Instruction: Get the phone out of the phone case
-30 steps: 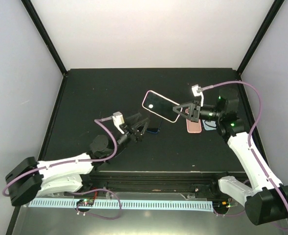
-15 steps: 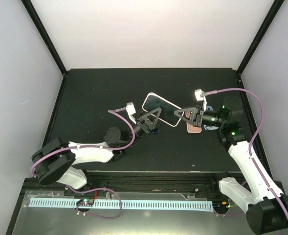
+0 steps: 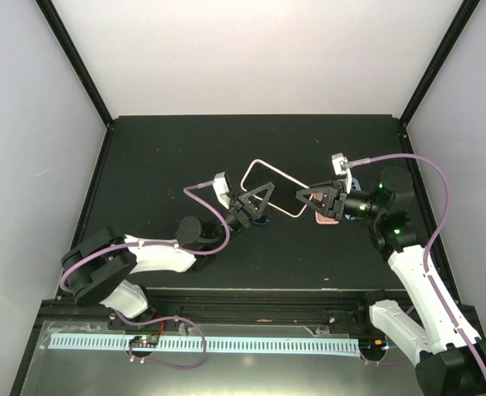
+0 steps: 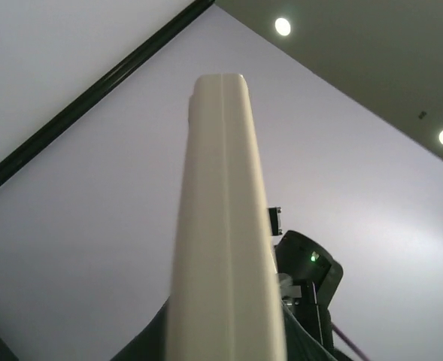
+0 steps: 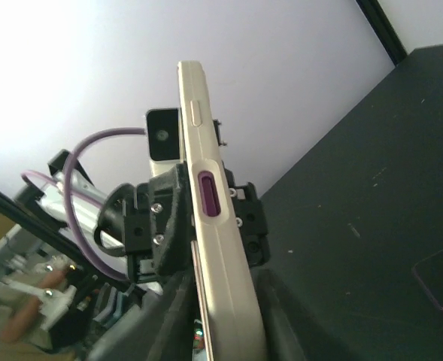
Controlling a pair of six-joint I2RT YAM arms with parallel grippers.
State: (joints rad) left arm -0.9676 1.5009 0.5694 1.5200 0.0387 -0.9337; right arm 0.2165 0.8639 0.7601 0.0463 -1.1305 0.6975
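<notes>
Top external view shows the pale-rimmed rectangular phone case [image 3: 267,185], dark phone [image 3: 274,190] inside, held above the black table [image 3: 160,157], its long axis spanning between the arms: right gripper [image 3: 300,198] clamped on its right end, left gripper [image 3: 261,200] clamped on its near-left edge.

We take this for a robotics lab: a black table [image 3: 160,157] enclosed by white panels [image 3: 259,58] and black frame posts [image 3: 75,62].
</notes>
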